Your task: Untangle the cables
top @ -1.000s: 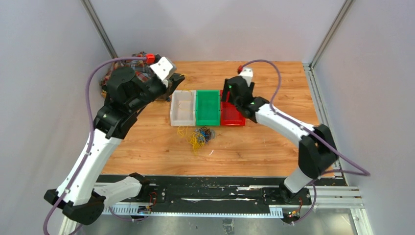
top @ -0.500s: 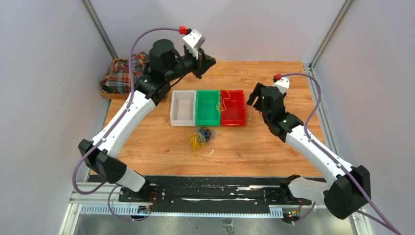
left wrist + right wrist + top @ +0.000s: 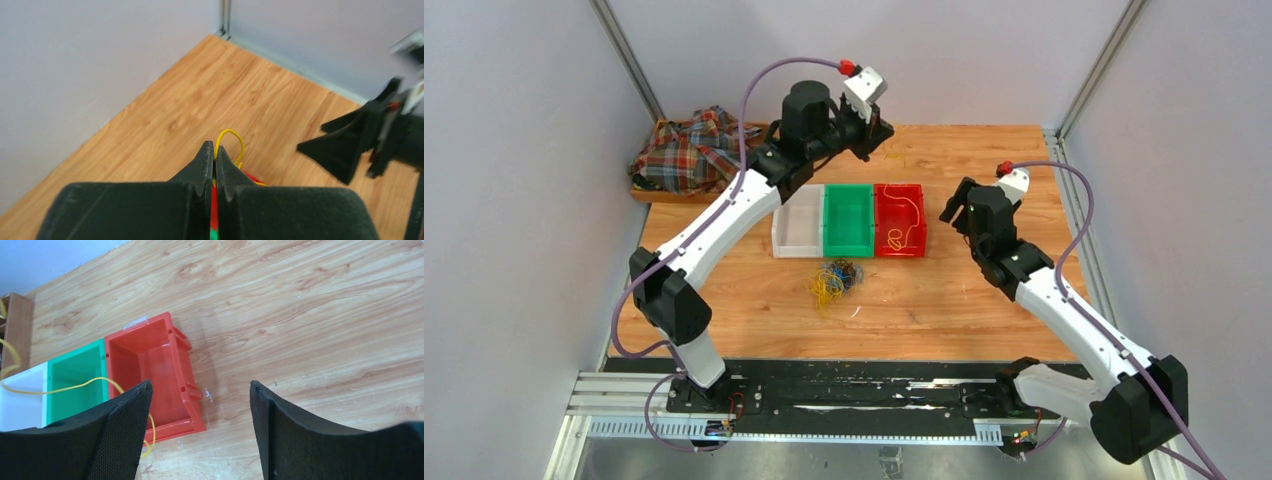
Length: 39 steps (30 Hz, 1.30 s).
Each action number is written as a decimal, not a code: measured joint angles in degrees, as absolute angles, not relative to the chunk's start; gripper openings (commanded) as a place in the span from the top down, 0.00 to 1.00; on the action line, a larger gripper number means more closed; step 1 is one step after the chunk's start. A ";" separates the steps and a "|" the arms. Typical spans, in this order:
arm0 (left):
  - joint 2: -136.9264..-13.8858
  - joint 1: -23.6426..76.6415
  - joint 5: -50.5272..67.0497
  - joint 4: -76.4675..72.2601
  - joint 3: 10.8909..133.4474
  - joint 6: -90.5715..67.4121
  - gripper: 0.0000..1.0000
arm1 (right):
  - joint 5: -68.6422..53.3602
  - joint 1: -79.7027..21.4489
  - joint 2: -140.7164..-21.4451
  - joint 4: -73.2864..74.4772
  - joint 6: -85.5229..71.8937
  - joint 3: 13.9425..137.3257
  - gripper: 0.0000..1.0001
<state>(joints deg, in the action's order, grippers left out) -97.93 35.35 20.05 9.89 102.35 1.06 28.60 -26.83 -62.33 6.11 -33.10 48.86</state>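
Observation:
A tangle of yellow, blue and black cables (image 3: pixel 834 277) lies on the wooden table in front of the bins. My left gripper (image 3: pixel 879 135) is raised behind the bins and is shut on one yellow cable (image 3: pixel 894 240), which hangs down into the red bin (image 3: pixel 921 222). In the left wrist view the shut gripper (image 3: pixel 215 150) pinches the yellow cable (image 3: pixel 231 132), which loops out past the tips. My right gripper (image 3: pixel 954 205) is open and empty just right of the red bin. In the right wrist view (image 3: pixel 200 390) the yellow cable (image 3: pixel 75 386) stretches across the green bin.
A white bin (image 3: pixel 796 220), a green bin (image 3: pixel 849 218) and the red bin (image 3: pixel 175 347) stand side by side mid-table. A plaid cloth (image 3: pixel 689 150) lies on a wooden box at the back left. Metal frame posts stand at the back corners.
My left arm has swung from over the plaid cloth to behind the bins, and a yellow cable now hangs down into the red bin. My right gripper has pulled back from the red bin to the right.

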 measured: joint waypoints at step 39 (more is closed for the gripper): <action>-100.27 40.38 13.80 37.01 100.09 21.58 0.20 | 17.96 -25.45 -60.82 7.97 -32.21 51.20 0.31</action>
<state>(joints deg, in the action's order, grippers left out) -100.27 40.38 13.80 37.01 100.09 21.58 17.96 -25.45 -60.82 7.97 -32.21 51.20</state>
